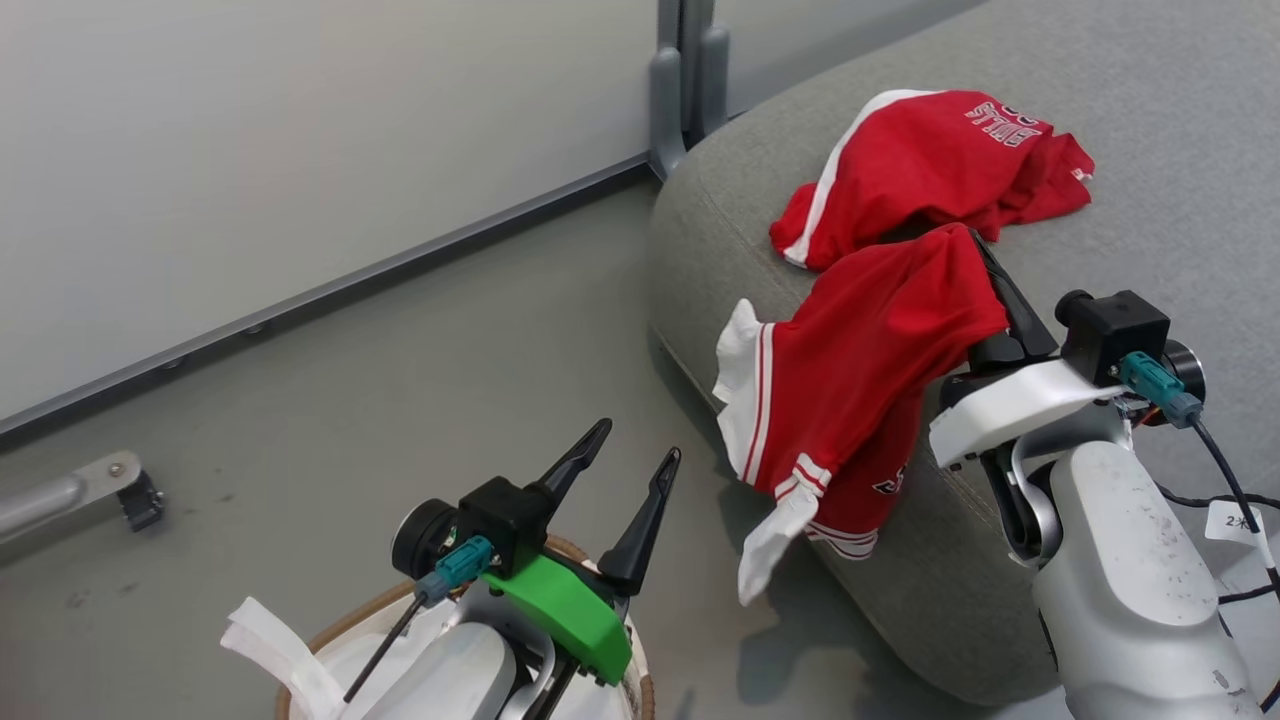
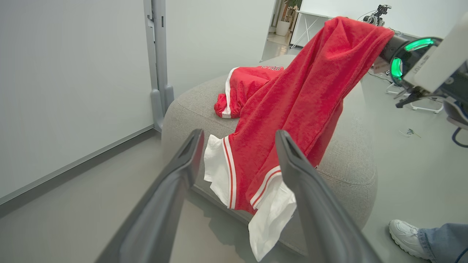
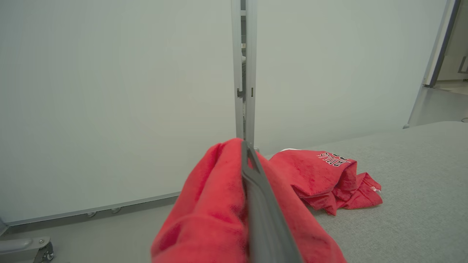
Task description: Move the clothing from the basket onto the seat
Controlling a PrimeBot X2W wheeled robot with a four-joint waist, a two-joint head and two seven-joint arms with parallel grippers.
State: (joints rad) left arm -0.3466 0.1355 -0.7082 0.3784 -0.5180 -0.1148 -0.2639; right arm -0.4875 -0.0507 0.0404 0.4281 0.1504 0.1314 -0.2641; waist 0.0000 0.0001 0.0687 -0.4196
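My right gripper (image 1: pixel 975 240) is shut on a red garment with white trim (image 1: pixel 860 370), held above the front edge of the grey seat (image 1: pixel 1150 150). The cloth drapes over the shut fingers (image 3: pixel 252 175) and hangs down the seat's side. A second red piece of clothing with "BULLS" lettering (image 1: pixel 930 160) lies crumpled on the seat behind it (image 3: pixel 329 175). My left gripper (image 1: pixel 640 445) is open and holds nothing, above the basket (image 1: pixel 340 620), whose brown rim and white liner (image 1: pixel 270 640) show at the bottom edge. In the left wrist view the hanging garment (image 2: pixel 292 109) sits beyond the open fingers (image 2: pixel 182 164).
A pale partition wall with a grey post (image 1: pixel 685 90) stands behind the seat. A caster on a metal leg (image 1: pixel 140 500) sits on the floor at left. A person's shoe (image 2: pixel 406 237) is beside the seat. Cables (image 1: pixel 1230 500) trail at right.
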